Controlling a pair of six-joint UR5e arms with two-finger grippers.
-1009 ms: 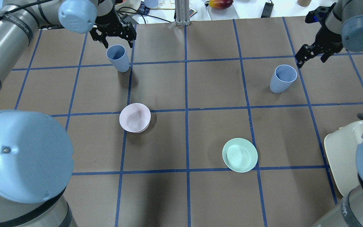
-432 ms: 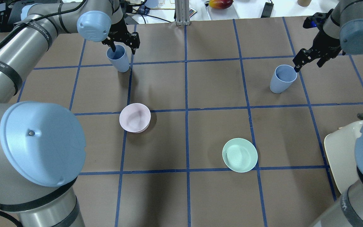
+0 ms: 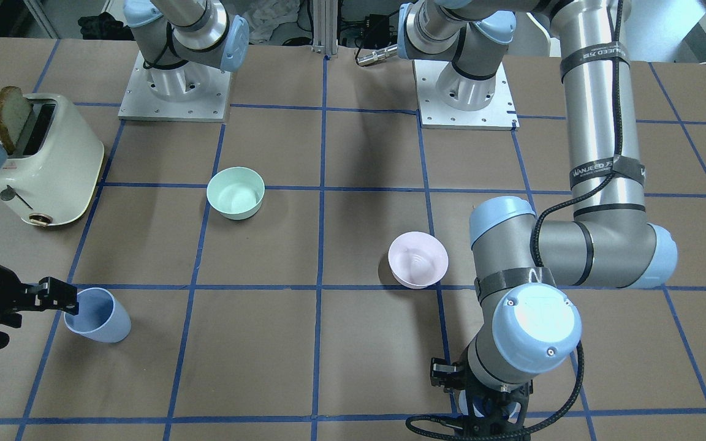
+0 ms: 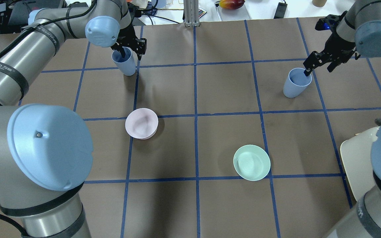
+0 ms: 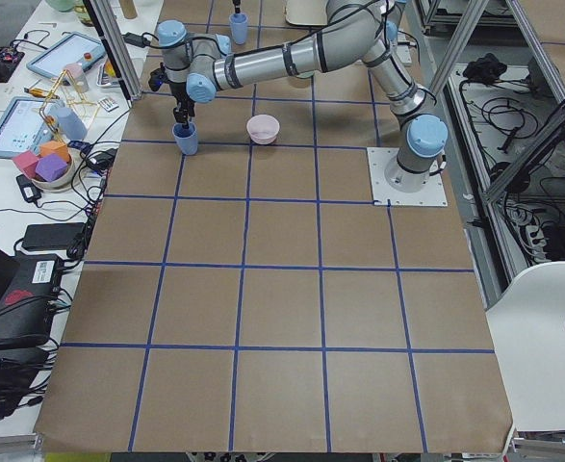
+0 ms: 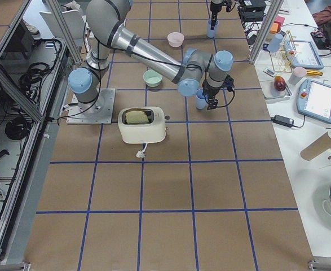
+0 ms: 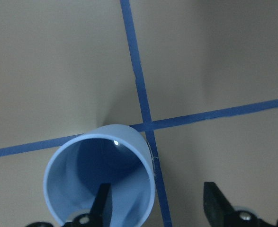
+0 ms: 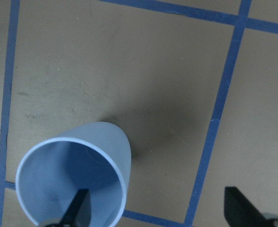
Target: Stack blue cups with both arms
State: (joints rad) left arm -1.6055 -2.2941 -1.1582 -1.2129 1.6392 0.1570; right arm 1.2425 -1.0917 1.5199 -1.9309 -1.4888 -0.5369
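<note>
Two pale-blue cups stand upright on the brown table. The left cup (image 4: 124,62) is at the far left and the right cup (image 4: 295,83) at the far right. My left gripper (image 4: 131,51) is open and straddles the left cup's rim. In the left wrist view one finger (image 7: 102,203) is inside the cup (image 7: 101,179) and the other is outside. My right gripper (image 4: 317,67) is open and just above the right cup's rim. In the right wrist view one finger (image 8: 77,205) is above that cup's mouth.
A pale pink bowl (image 4: 141,123) sits left of centre and a mint-green bowl (image 4: 251,162) right of centre, both nearer the robot than the cups. A cream toaster (image 3: 46,162) with bread stands near the right arm's base side.
Both grippers have come down over their cups. Each now has one finger at the cup's mouth. The cups have not moved.
</note>
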